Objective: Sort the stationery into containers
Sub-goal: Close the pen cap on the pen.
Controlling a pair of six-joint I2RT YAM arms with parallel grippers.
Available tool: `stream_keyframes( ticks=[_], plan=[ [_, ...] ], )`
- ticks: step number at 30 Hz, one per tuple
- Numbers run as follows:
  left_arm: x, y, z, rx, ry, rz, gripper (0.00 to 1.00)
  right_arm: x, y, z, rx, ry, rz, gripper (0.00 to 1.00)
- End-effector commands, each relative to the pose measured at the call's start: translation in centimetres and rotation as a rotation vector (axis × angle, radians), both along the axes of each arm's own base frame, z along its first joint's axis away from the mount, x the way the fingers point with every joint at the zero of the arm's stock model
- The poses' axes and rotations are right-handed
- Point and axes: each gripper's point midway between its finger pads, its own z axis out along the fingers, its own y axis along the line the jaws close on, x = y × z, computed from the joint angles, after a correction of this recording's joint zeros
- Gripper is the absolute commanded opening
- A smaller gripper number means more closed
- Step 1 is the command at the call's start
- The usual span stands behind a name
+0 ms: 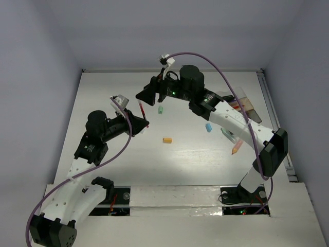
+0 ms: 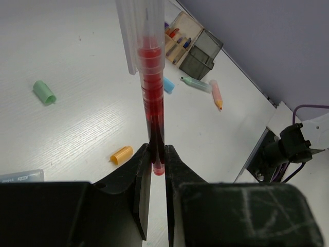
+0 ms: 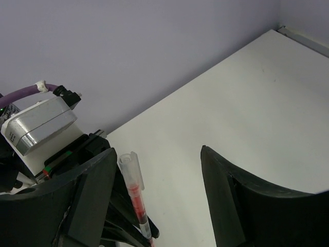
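— Left gripper (image 1: 145, 123) seen from above: what has it got?

— It is clamped on the lower end of a red pen (image 1: 140, 109), which slants away from it toward the back wall. The right gripper (image 1: 145, 96) hangs at the pen's far end with its jaws spread.

— And the loose pieces?

— A green pen cap lies just right of the pen. An orange pen cap is nearer the arms and a blue pen cap is further right. A green highlighter (image 1: 229, 135) and an orange-pink pen (image 1: 236, 147) lie on the table (image 1: 195, 164) beside the right arm. The divided box (image 1: 247, 108) sits near the right edge, partly hidden by that arm.

— What does the left wrist camera show?

— Both fingers (image 2: 141, 175) pinch the red end of the pen, and its clear barrel runs straight up the view. The orange pen cap lies just left of the fingers, with the green one further left. The box stands far behind with red and blue items in its compartments, and a dark smoky case (image 2: 203, 54) stands against it.

— And the right wrist camera?

— Its fingers (image 3: 241, 200) stand wide apart, gripping nothing. The pen rises between them, close to the finger on the left of the view. I cannot tell whether it touches.
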Motion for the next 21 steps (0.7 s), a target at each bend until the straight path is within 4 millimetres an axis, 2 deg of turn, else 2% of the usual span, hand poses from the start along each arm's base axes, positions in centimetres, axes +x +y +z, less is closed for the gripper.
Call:
stream_keyframes(
  ticks=[1, 7, 10, 16, 17, 18, 21],
  plan=[
    [0.0, -0.3, 1.3, -0.017, -0.059, -0.023, 0.0, -1.6, -0.2, 2.7, 0.047, -0.061, 0.047, 0.72],
    [0.1, -0.4, 1.1, -0.013, -0.049, -0.021, 0.0, -1.7, 1.0, 2.0, 0.036, -0.032, 0.078, 0.66],
    [0.2, -0.3, 1.0, -0.012, -0.048, -0.017, 0.0, -2.4, 1.9, 1.5, 0.027, -0.024, 0.106, 0.64],
    [0.2, -0.3, 1.1, -0.011, -0.051, -0.014, 0.0, -2.1, 2.2, 0.8, 0.017, -0.009, 0.1, 0.57],
    [0.2, -0.3, 1.0, -0.011, -0.049, -0.014, 0.0, -2.1, 2.1, 0.4, 0.013, -0.001, 0.099, 0.54],
    [0.2, -0.3, 1.0, -0.011, -0.049, -0.014, 0.0, -2.0, 2.1, 0.7, 0.021, -0.007, 0.09, 0.47],
    [0.2, -0.3, 1.0, -0.011, -0.049, -0.014, 0.0, -2.0, 1.8, 0.9, 0.039, -0.013, 0.075, 0.34]
  ],
)
